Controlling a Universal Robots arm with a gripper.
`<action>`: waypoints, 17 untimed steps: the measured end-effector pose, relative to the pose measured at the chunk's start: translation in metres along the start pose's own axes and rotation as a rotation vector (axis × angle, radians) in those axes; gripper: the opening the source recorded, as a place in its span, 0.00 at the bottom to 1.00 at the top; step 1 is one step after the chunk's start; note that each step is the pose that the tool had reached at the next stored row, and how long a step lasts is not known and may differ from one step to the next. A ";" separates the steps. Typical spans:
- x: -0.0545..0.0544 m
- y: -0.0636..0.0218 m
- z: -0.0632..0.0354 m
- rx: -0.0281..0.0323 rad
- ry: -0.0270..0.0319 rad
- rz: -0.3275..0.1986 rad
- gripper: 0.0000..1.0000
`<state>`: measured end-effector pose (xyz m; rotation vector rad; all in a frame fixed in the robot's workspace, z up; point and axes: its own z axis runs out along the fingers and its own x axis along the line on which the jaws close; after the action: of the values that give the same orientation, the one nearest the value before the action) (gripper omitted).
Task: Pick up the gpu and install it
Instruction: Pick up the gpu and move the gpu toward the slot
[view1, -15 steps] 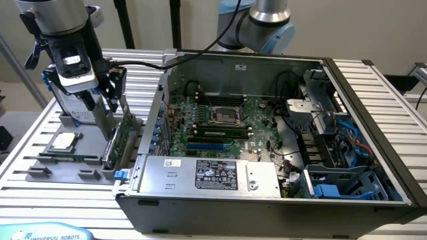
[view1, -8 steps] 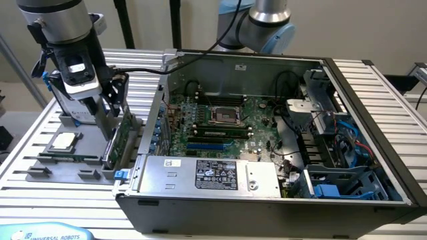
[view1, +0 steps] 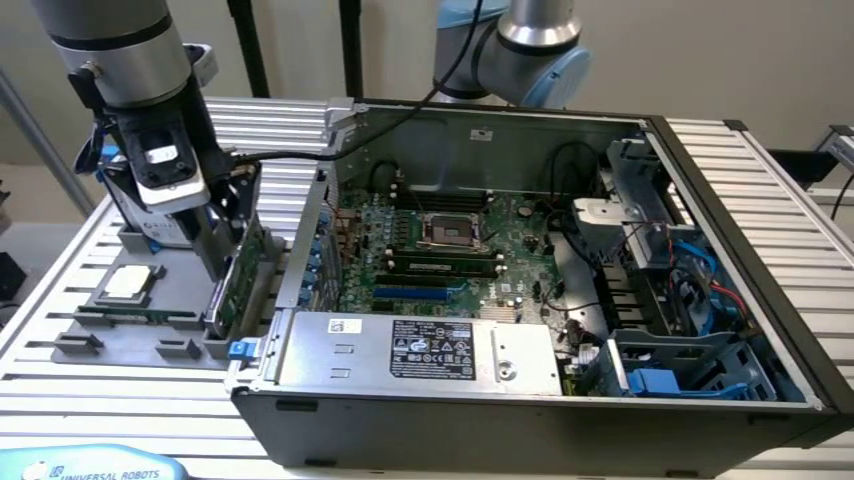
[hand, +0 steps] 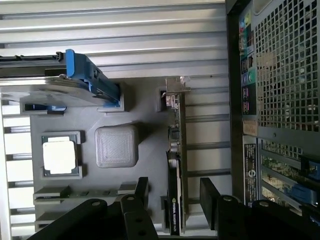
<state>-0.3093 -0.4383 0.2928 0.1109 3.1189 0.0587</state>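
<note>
- On the bench (view1: 107, 400), to the exterior view's left of the open case (view1: 534, 415), a grey tray (view1: 80, 348) carries the loose parts.
- The gpu (view1: 248, 280) stands on its long edge in a slot on the side of the tray nearest the case, and its green face shows in the exterior view.
- In the wrist view the gpu (hand: 177, 150) is seen edge-on, with its silver bracket (hand: 176, 89) at the end away from the jaws.
- The arm (view1: 127, 60) hangs over the tray, with the jaws low at the gpu.
- The jaws stand wide apart and hold nothing.
- The two dark fingers (hand: 141, 192) sit one on each side of the card, with a gap on both sides.
- A square silver chip (view1: 130, 283) lies flat in its pocket on the tray, well apart from the gpu.
- In the wrist view a grey meshed block (hand: 116, 146) sits between the chip (hand: 60, 155) and the gpu.
- A drive with blue rails (hand: 75, 87) rests on the same tray (hand: 150, 150), near the bracket end of the card.
- Inside the case a green motherboard (view1: 441, 250) lies on the floor.
- A labelled silver power supply (view1: 414, 350) runs along the case's near wall.
- The wrist view shows the case's perforated back (hand: 285, 75) just beside the tray.
</note>
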 end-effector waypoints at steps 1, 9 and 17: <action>0.000 -0.0001 0.0018 -0.0001 -0.0001 0.000 0.54; 0.000 -0.0021 0.0163 -0.0001 -0.0007 0.001 0.54; 0.000 -0.0052 0.0307 0.0000 -0.0013 0.006 0.54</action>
<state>-0.3090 -0.4424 0.2619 0.1197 3.1174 0.0587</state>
